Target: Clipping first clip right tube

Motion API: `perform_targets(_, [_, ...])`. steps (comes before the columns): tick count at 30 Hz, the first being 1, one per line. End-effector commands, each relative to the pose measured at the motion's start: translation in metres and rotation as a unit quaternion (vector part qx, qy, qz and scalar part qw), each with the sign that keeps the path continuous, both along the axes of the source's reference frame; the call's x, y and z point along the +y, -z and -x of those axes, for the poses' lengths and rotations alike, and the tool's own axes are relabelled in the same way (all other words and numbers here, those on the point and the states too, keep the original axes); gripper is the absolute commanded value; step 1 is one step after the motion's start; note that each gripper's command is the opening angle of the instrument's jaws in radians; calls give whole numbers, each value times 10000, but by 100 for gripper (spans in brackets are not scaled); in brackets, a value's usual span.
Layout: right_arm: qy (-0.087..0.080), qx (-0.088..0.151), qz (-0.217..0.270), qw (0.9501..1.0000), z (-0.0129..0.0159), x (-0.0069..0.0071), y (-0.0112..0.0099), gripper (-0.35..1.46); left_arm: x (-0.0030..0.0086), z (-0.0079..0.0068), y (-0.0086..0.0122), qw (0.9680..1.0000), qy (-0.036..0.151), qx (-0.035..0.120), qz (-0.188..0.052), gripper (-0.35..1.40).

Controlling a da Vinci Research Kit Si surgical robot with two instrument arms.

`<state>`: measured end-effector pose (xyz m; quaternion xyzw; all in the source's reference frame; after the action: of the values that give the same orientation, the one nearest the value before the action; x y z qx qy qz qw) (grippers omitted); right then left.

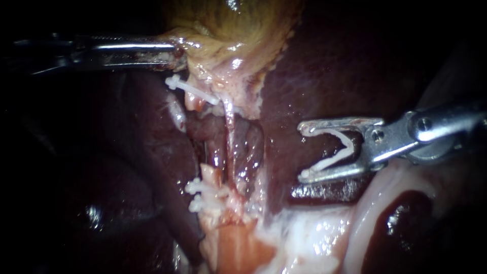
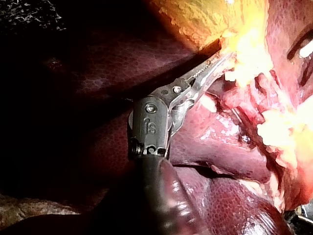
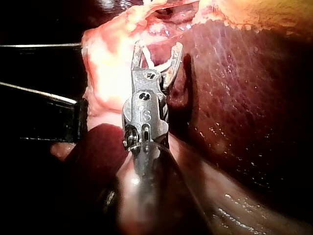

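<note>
Item: right tube (image 1: 229, 134), thin, judged soft, slippery, tear-prone; lies nine o'clock of right instrument (image 1: 303, 152); take mid-span. That instrument spread wide, cradling open clip (image 1: 332, 162); left instrument (image 1: 175, 53) clamped on gallbladder (image 1: 228, 30).

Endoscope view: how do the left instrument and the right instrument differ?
The left instrument has jaws shut on the gallbladder; the right instrument holds an open white clip in wide jaws. The left instrument touches tissue; the right instrument hovers over the liver. Both are metal.
</note>
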<state>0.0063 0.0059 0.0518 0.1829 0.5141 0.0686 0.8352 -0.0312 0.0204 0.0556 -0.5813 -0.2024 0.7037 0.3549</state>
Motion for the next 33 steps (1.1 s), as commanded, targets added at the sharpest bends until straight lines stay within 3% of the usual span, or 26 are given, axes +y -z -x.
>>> perform_targets(1, [4, 1, -2, 10000, -1, 0, 0, 50, 0, -2, 2, 10000, 1, -5, -3, -35])
perform_targets(7, [7, 1, -9, 10000, -4, 0, 0, 50, 9, -31, 37, 9999, -42, -51, -95, -35])
perform_targets(12, [147, 57, -100, 9998, -26, -2, -4, 50, 9, -54, 69, 9998, 42, -108, -159, -35])
perform_targets(24, [327, 106, -577, 9977, -119, -19, -39, 49, 1, -50, 81, 9998, 49, -103, -158, -35])
perform_targets(27, [382, 335, -837, 9952, -136, -26, -44, 49, 1, -50, 81, 9998, 50, -102, -157, -35])
perform_targets(31, [469, 952, -1428, 9840, -143, -36, -36, 50, 1, -50, 81, 9998, 50, -103, -157, -35])
perform_targets(33, [563, 1135, -1637, 9783, -144, -41, -28, 49, 1, -50, 80, 9998, 49, -103, -157, -35])
